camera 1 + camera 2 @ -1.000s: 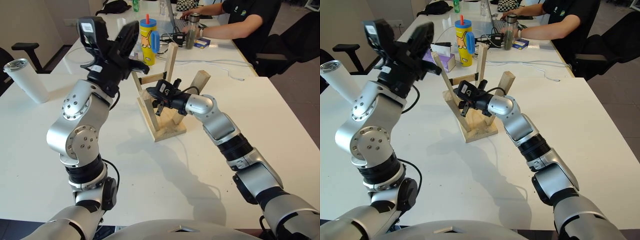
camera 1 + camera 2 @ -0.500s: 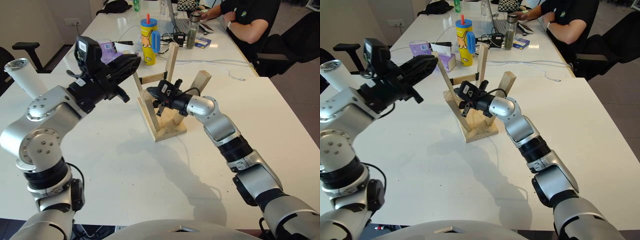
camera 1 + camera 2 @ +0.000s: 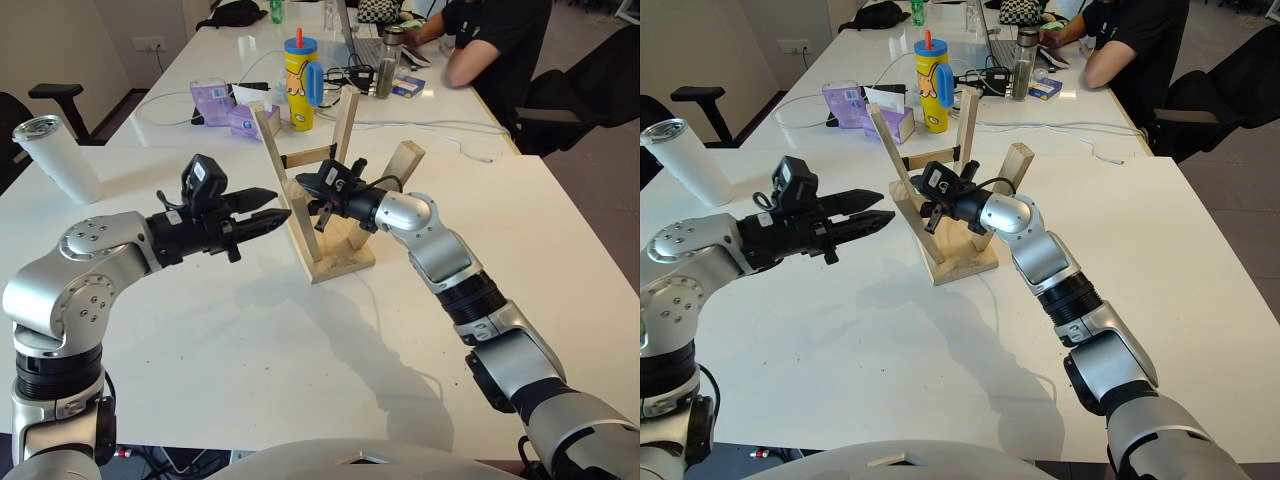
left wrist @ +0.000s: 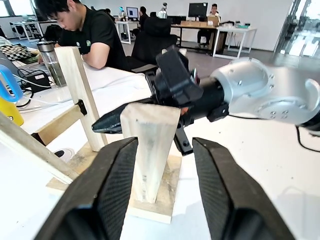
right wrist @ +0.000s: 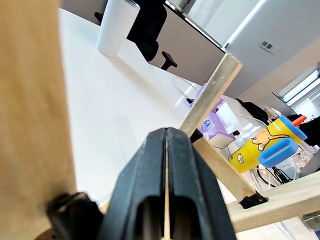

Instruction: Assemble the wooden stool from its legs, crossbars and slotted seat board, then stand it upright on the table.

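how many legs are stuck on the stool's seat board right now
4: a long tilted leg nearest the left claw, an upright leg at the far side, and a leaning leg on the right. A fourth is at the right claw.

Setting: open-plan office, shared workspace.

- Long white tables (image 3: 300, 350) set end to end, a second one (image 3: 215, 55) behind the first.
- Black office chairs: an armrest at one side (image 3: 55, 92), a high back at the other (image 3: 590, 80), another high-backed chair (image 4: 157, 37) in the left wrist view.
- Further desks (image 4: 235, 35) and computer monitors (image 4: 198, 9) across a wide, bright room.
- Wall socket (image 3: 147, 43) low on the far wall.
- Desk clutter: loose cables (image 3: 430, 125), metal bottle (image 3: 386, 60), yellow cartoon cup (image 3: 298, 70), purple tissue packs (image 3: 212, 100), white tumbler (image 3: 55, 158), black bag (image 3: 232, 13).
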Controlling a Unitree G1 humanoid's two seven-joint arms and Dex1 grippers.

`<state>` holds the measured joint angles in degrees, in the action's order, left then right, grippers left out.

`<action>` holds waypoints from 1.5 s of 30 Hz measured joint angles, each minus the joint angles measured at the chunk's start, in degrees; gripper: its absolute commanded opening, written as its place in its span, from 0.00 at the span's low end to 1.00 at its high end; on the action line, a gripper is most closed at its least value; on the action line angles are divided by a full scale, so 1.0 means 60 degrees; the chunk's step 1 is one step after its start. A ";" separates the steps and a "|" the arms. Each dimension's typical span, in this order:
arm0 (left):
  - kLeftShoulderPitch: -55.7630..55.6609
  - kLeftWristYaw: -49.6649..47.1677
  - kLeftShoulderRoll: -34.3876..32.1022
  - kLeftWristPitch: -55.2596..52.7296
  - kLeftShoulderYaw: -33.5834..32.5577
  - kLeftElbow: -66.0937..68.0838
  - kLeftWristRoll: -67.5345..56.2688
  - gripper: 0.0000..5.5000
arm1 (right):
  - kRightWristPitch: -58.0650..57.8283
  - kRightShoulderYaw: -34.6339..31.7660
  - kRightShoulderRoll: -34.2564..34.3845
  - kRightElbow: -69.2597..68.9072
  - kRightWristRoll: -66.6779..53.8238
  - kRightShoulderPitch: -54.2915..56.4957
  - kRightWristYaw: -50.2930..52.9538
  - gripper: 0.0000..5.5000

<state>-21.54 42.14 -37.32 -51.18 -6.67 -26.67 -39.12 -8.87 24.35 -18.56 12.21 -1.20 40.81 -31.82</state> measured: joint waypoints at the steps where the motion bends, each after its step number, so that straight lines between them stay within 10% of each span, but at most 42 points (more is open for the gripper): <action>1: 0.0000 0.0053 -0.0018 0.0139 0.0101 0.0139 0.0145 0.42 | 0.0010 0.0000 0.0000 0.0005 0.0000 0.0000 0.0000 0.00; 8: 0.0099 0.0375 -0.0072 0.1008 0.0573 0.0844 0.0894 0.63 | 0.0090 0.0000 0.0000 0.0052 0.0000 0.0000 -0.0003 0.00; 23: -0.0609 0.0361 0.0780 0.1517 0.1346 0.1799 0.1144 0.63 | 0.0272 0.0000 0.0002 0.0211 -0.0001 0.0016 -0.0035 0.00; 31: -0.1013 0.0502 0.1229 0.1886 0.1473 0.2516 0.1247 0.41 | 0.0293 -0.0004 -0.0001 0.0278 -0.0001 0.0055 -0.0052 0.00; 45: -0.1012 0.0737 0.1297 0.2083 0.1481 0.2585 0.1298 0.41 | 0.1875 0.0488 -0.0609 0.0526 0.0623 0.0143 -0.0039 0.00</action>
<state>-27.62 46.56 -29.54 -38.68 2.22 -11.16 -31.33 2.38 27.27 -22.22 15.37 2.54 41.67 -32.05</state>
